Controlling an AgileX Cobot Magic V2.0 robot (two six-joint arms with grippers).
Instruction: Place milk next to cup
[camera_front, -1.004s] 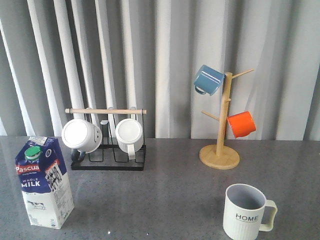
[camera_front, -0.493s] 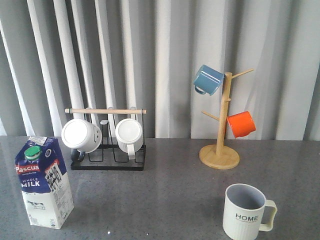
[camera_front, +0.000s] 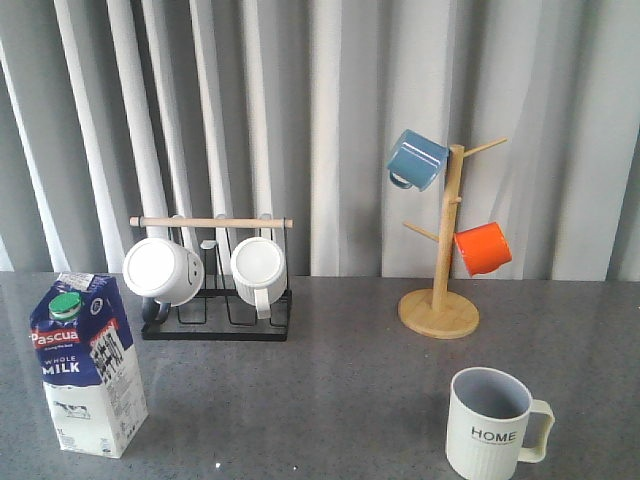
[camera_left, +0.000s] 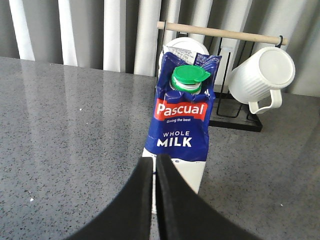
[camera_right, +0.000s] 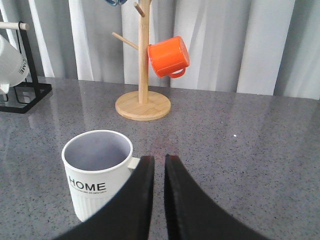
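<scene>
The milk (camera_front: 88, 365) is a gable-top carton with a dark blue upper part, a white lower part and a green cap. It stands upright at the front left of the grey table. The cup (camera_front: 490, 425), cream-white and ribbed with "HOME" in black, stands at the front right with its handle to the right. Neither gripper shows in the front view. In the left wrist view my left gripper (camera_left: 153, 161) is shut and empty just short of the milk (camera_left: 182, 120). In the right wrist view my right gripper (camera_right: 159, 159) is slightly open and empty beside the cup (camera_right: 97, 172), near its handle.
A black wire rack (camera_front: 215, 325) with a wooden bar holds two plain white mugs (camera_front: 162, 270) at the back left. A wooden mug tree (camera_front: 440, 310) at the back right carries a blue mug (camera_front: 417, 160) and an orange mug (camera_front: 482, 248). Grey curtains hang behind.
</scene>
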